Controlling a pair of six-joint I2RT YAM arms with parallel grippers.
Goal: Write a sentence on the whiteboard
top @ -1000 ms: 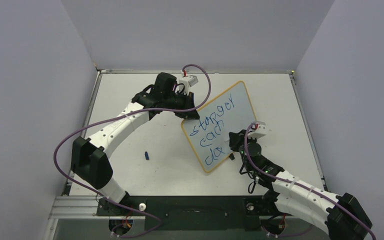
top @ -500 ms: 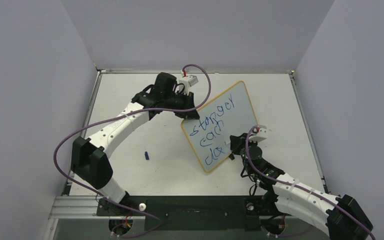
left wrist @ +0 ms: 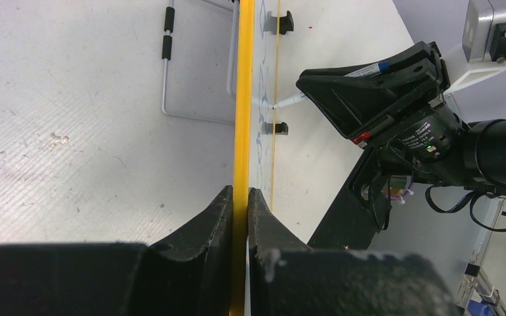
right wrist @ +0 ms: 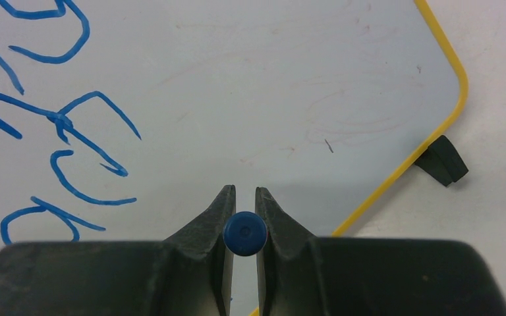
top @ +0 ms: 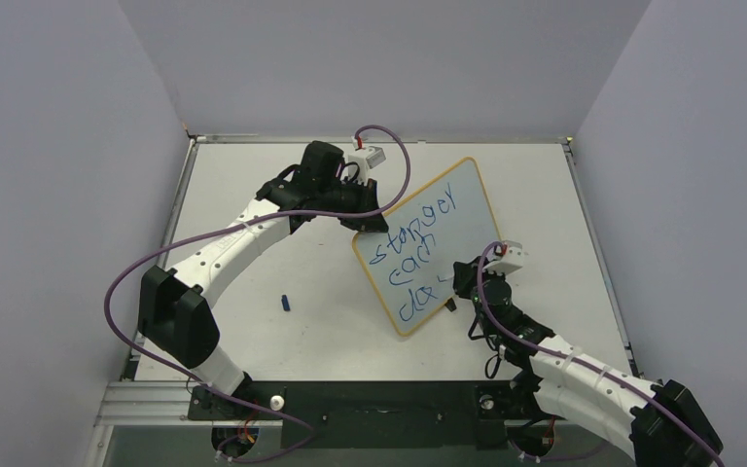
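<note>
Pinching the yellow frame of the whiteboard [top: 467, 199] at its ten o'clock edge, the left jaws hold it just three o'clock of the centre of the worktop [top: 545, 195], while the right jaws, closed on a blue marker [right wrist: 244, 232], rest its tip on the board at five o'clock beside the sentence [top: 413, 255].

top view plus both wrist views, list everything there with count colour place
whiteboard: one, white with yellow frame, mid table
sentence: three lines, blue, on the whiteboard
marker: one, blue end, tip at the whiteboard
small blue piece: one, blue, on the table left of the whiteboard
table: one, white, under everything
left gripper: one, black, shut on the whiteboard frame
right gripper: one, black, shut on the marker
</note>
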